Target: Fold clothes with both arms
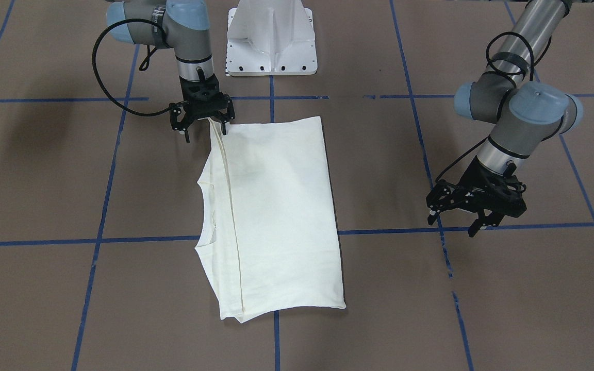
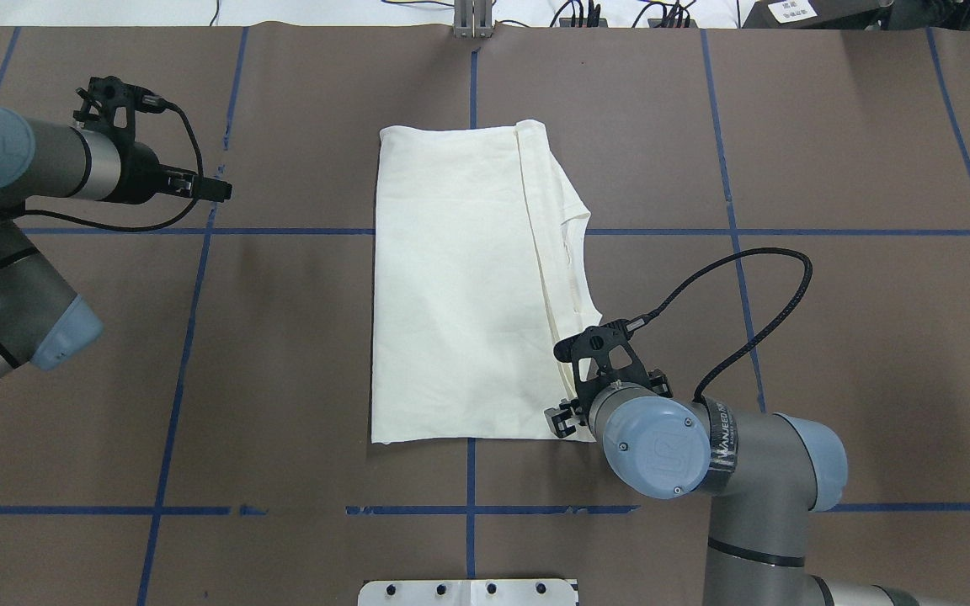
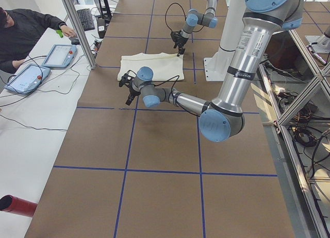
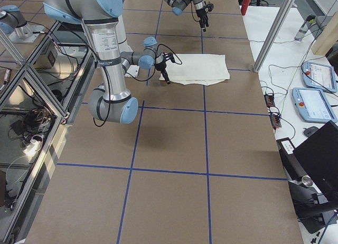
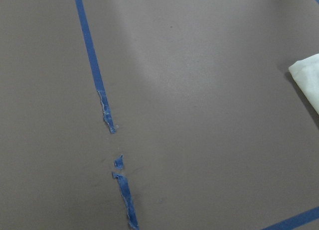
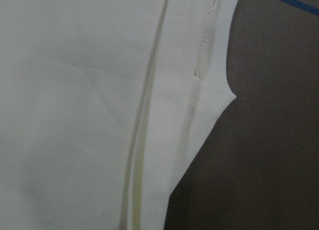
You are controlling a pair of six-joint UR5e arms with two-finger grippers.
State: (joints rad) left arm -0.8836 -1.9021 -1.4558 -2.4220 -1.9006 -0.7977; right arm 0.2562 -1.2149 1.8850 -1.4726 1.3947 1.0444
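Brown table (image 1: 379, 180): right jaws spread at corner of folded shirt (image 1: 276, 206), gripping nothing; left jaws spread, empty.

White pedestal (image 1: 271, 46) stands on brown table (image 1: 379, 309) gridded with blue tape (image 1: 44, 99)

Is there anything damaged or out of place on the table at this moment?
Yes. The blue tape line near the left gripper is torn and broken into small pieces, with gaps between them. The folded shirt lies flat and looks normal.

With jaws spread, left gripper (image 1: 452, 222) and right gripper (image 1: 205, 134) hover low, well apart.
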